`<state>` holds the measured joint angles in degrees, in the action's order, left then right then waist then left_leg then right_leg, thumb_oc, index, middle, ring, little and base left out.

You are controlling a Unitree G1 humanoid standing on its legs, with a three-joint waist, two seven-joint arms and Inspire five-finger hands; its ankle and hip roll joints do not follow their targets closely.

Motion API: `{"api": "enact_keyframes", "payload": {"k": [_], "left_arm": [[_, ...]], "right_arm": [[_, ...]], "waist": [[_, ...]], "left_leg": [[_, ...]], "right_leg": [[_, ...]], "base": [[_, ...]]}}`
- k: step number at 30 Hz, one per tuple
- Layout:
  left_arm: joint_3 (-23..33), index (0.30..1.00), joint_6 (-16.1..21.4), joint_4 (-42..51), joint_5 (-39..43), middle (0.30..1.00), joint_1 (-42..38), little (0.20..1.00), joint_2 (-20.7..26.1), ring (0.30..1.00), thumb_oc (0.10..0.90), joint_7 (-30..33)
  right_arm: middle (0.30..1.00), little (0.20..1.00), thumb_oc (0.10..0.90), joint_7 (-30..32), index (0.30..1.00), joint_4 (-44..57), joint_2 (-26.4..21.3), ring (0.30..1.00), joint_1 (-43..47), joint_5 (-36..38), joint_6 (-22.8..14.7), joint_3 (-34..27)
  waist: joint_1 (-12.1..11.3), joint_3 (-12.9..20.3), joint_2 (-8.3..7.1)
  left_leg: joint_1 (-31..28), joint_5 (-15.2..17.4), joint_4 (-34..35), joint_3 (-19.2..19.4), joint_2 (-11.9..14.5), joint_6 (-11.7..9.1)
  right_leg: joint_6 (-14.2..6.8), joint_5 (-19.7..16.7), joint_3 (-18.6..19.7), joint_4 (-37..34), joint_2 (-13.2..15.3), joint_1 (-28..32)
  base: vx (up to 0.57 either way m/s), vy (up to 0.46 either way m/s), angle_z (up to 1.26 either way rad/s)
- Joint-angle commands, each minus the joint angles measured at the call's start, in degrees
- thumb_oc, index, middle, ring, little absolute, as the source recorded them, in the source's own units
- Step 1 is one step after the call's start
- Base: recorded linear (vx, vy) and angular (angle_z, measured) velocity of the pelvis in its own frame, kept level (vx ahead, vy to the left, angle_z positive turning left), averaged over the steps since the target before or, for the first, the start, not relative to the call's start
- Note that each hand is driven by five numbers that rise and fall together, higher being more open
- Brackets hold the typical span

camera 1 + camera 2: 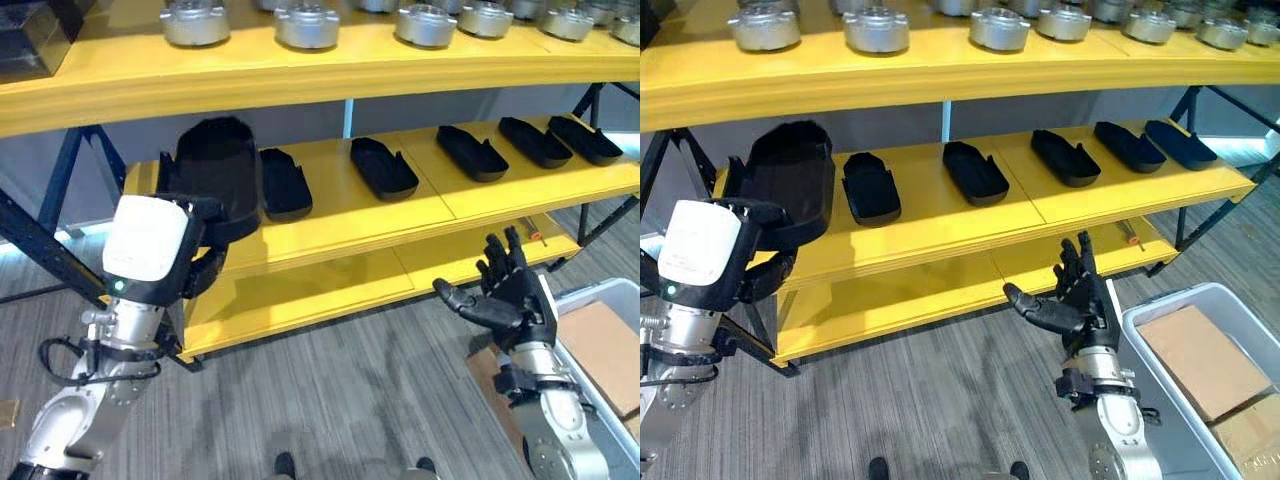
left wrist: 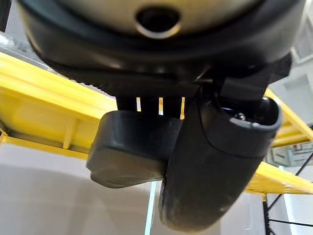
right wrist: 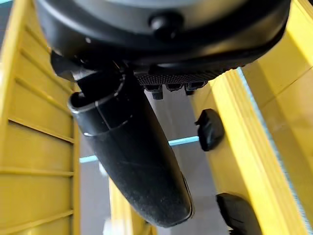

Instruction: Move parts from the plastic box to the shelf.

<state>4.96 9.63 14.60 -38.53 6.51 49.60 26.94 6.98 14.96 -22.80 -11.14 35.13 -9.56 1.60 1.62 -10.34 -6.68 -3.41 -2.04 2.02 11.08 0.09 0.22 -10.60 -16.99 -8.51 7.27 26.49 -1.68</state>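
Left eye view puts the right hand (image 1: 505,300) nearest, raised with fingers straight and spread, holding nothing, just beside the plastic box (image 1: 610,330). That grey box sits on the floor in front of the shelf (image 1: 340,215), at its right end, with cardboard (image 1: 598,350) lying inside. Whether parts remain under the cardboard cannot be told.

Further in, at the shelf's left end, the left hand (image 1: 765,255) is curled round a black part (image 1: 790,180), a long shallow tray-like moulding. The part is tilted over the middle board's left end, apparently with one end down near the board and not yet lying flat. Five matching black parts (image 1: 383,166) lie flat in a row to its right on the same board.

Above that board, the top board carries a line of round metal pieces (image 1: 306,24).

The step in hand looks like setting the held part down. To do it well, the part should be lowered flat, kept parallel to its neighbour and clear of it, and fully on the board before the fingers let go.
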Motion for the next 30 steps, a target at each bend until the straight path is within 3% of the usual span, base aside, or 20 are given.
{"api": "enact_keyframes", "payload": {"k": [1,3,5,7,9,10,11,16,17,19,20,21,23,26,27,28,29,30], "left_arm": [[8.2,0.300,0.2,8.5,1.4,0.300,-4.4,0.300,1.4,0.300,0.400,6.2],[8.0,0.300,0.9,8.3,2.0,0.300,-4.0,0.300,0.4,0.300,0.400,5.1],[7.8,0.300,0.8,7.6,2.2,0.300,-3.3,0.300,-1.7,0.300,0.400,4.2],[7.5,0.300,0.7,7.3,1.8,0.300,-3.2,0.300,-2.4,0.300,0.400,4.0],[6.8,0.300,1.0,7.2,1.0,0.300,-3.2,0.300,-3.3,0.300,0.400,3.5],[6.8,0.300,1.0,7.2,1.0,0.300,-3.3,0.300,-3.4,0.300,0.400,3.5],[5.6,0.300,1.8,7.1,-0.1,0.300,-3.5,0.300,-3.6,0.300,0.400,2.9],[5.5,0.300,2.3,7.2,0.1,0.300,-1.3,0.300,-5.2,0.300,0.400,1.8],[4.9,0.300,2.4,7.1,0.7,0.300,-1.7,0.300,-5.5,0.300,0.400,1.6],[4.6,0.300,2.6,7.1,1.3,0.300,-2.1,0.300,-5.7,0.300,0.400,1.4],[4.2,0.300,3.2,7.8,2.2,0.300,-2.2,0.300,-6.1,0.300,0.400,1.0],[4.2,0.300,3.2,7.9,2.2,0.300,-2.3,0.300,-6.1,0.300,0.400,0.9],[4.2,0.300,3.4,8.3,2.9,0.300,-2.2,0.300,-6.4,0.300,0.400,0.8],[4.5,0.300,3.2,8.3,3.0,0.300,-1.8,0.300,-6.5,0.300,0.400,0.9],[5.3,0.300,3.3,8.4,3.3,0.300,-0.7,0.300,-6.9,0.300,0.400,1.4],[5.4,0.300,3.3,8.5,3.3,0.300,-0.5,0.300,-6.9,0.300,0.400,1.4],[6.2,0.300,3.2,8.4,4.4,0.300,0.1,0.300,-7.5,0.300,0.400,2.8],[6.6,0.300,3.1,8.2,4.9,0.300,0.3,0.300,-7.7,0.300,0.400,3.0]], "right_arm": [[1.000,1.000,0.900,-0.9,1.000,3.6,-3.2,1.000,5.9,-1.1,-5.7,-0.7],[1.000,1.000,0.900,-1.7,1.000,3.9,-3.5,1.000,5.4,-0.7,-5.6,-1.1],[1.000,1.000,0.900,-2.5,1.000,4.0,-4.5,1.000,5.5,0.3,-6.1,-0.7],[1.000,1.000,0.900,-2.8,1.000,4.0,-4.9,1.000,5.6,0.4,-6.4,-0.4],[1.000,1.000,0.900,-3.2,1.000,4.8,-6.1,1.000,4.6,0.0,-6.7,-1.5],[1.000,1.000,0.900,-3.2,1.000,4.9,-6.1,1.000,4.5,0.0,-6.7,-1.6],[1.000,1.000,0.900,-3.3,1.000,4.6,-7.1,1.000,4.1,0.4,-6.6,-1.8],[1.000,1.000,0.900,-3.7,1.000,4.8,-8.0,1.000,2.5,0.7,-6.4,-3.8],[1.000,1.000,0.900,-3.6,1.000,4.3,-8.3,1.000,2.0,1.2,-6.7,-4.8],[1.000,1.000,0.900,-3.7,1.000,4.4,-8.4,1.000,1.8,1.3,-6.7,-5.4],[1.000,1.000,0.900,-4.4,1.000,4.5,-9.3,1.000,1.4,1.9,-6.7,-5.6],[1.000,1.000,0.900,-4.4,1.000,4.5,-9.3,1.000,1.4,1.9,-6.7,-5.7],[1.000,1.000,0.900,-4.6,1.000,4.5,-9.7,1.000,1.7,2.1,-6.6,-5.6],[1.000,1.000,0.900,-4.4,1.000,4.3,-9.8,1.000,1.9,1.8,-6.5,-5.6],[1.000,1.000,0.900,-4.4,1.000,4.4,-9.7,1.000,1.6,1.7,-6.4,-5.8],[1.000,1.000,0.900,-4.4,1.000,4.5,-9.7,1.000,1.6,1.7,-6.4,-5.7],[1.000,1.000,0.900,-4.2,1.000,4.3,-9.4,1.000,1.2,2.1,-6.3,-5.3],[1.000,1.000,0.900,-3.9,1.000,4.0,-9.3,1.000,1.1,2.0,-6.3,-5.1]], "waist": [[1.2,1.4,2.53],[2.2,1.5,2.66],[2.3,1.7,2.45],[2.5,2.0,2.47],[3.5,2.4,2.36],[3.4,2.4,2.28],[3.7,2.9,2.11],[3.0,3.0,2.38],[3.0,2.6,2.32],[3.4,2.2,2.40],[3.1,0.7,2.33],[3.3,0.6,2.40],[3.0,-0.5,2.57],[3.0,-1.0,2.86],[2.9,-1.1,2.56],[2.9,-1.1,2.44],[2.4,-1.2,1.60],[2.5,-1.1,1.48]], "left_leg": [[-3.4,5.6,3.0,-4.5,1.3,2.7],[-3.7,5.5,3.0,-4.4,1.3,2.7],[-3.6,5.2,3.0,-4.1,0.8,2.3],[-3.5,5.4,3.0,-4.3,0.7,2.0],[-3.6,5.6,3.0,-5.8,0.2,1.8],[-3.4,5.2,3.0,-5.8,0.1,1.8],[-3.6,5.1,2.8,-6.4,-0.1,1.7],[-3.3,6.6,-0.9,-7.0,-0.1,1.2],[-1.6,7.8,-4.8,-7.2,0.8,0.1],[-0.4,8.5,-7.2,-7.7,1.0,-0.5],[2.7,9.4,-14.5,-7.7,0.4,-2.0],[3.3,9.9,-15.6,-7.8,0.4,-2.1],[6.0,8.9,-21.7,-7.7,0.6,-3.5],[7.3,7.9,-23.1,-7.3,2.4,-4.2],[7.5,7.3,-20.4,-7.0,5.4,-4.3],[7.0,7.0,-19.6,-6.8,5.3,-4.3],[7.0,5.0,-14.4,-8.5,10.0,-4.4],[5.9,2.2,-10.0,-9.0,12.1,-4.6]], "right_leg": [[0.8,8.9,-0.4,11.4,-6.8,-3.1],[2.1,14.2,2.1,9.9,-14.5,-4.9],[4.7,16.5,1.2,4.8,-22.7,-6.8],[5.7,16.2,1.0,1.5,-24.7,-6.3],[6.7,17.0,5.5,-2.1,-26.5,-4.2],[6.8,16.5,5.5,-2.5,-26.4,-4.2],[7.6,16.1,9.4,-3.9,-28.4,-2.7],[8.0,15.7,6.4,-5.9,-27.7,0.2],[8.4,16.0,3.8,-7.0,-27.3,1.7],[8.9,16.4,3.0,-6.9,-27.3,2.1],[9.7,17.1,1.5,-7.1,-26.5,3.1],[9.7,17.1,1.4,-7.0,-26.5,3.1],[10.3,17.5,0.6,-7.0,-26.1,3.6],[10.4,17.9,-0.1,-7.4,-26.0,4.2],[10.0,17.8,-0.5,-7.7,-25.0,4.8],[10.0,17.8,-0.4,-7.8,-24.9,4.9],[8.7,17.5,-0.2,-8.1,-22.9,4.9],[8.4,17.7,-0.3,-8.2,-22.4,4.6]], "base": [[0.05,0.335,-0.75],[0.08,0.125,-0.15],[0.07,0.033,0.15],[0.06,-0.007,-0.06],[0.08,-0.005,0.31],[0.11,-0.040,0.50],[0.10,-0.079,0.39],[0.11,-0.098,0.15],[0.07,-0.155,0.35],[0.05,-0.142,0.55],[0.01,-0.092,0.65],[0.02,-0.110,0.57],[0.00,-0.035,0.35],[0.04,0.002,0.22],[0.06,0.032,0.20],[0.11,0.133,0.08],[0.09,0.114,0.09],[0.15,0.235,-0.09]]}}
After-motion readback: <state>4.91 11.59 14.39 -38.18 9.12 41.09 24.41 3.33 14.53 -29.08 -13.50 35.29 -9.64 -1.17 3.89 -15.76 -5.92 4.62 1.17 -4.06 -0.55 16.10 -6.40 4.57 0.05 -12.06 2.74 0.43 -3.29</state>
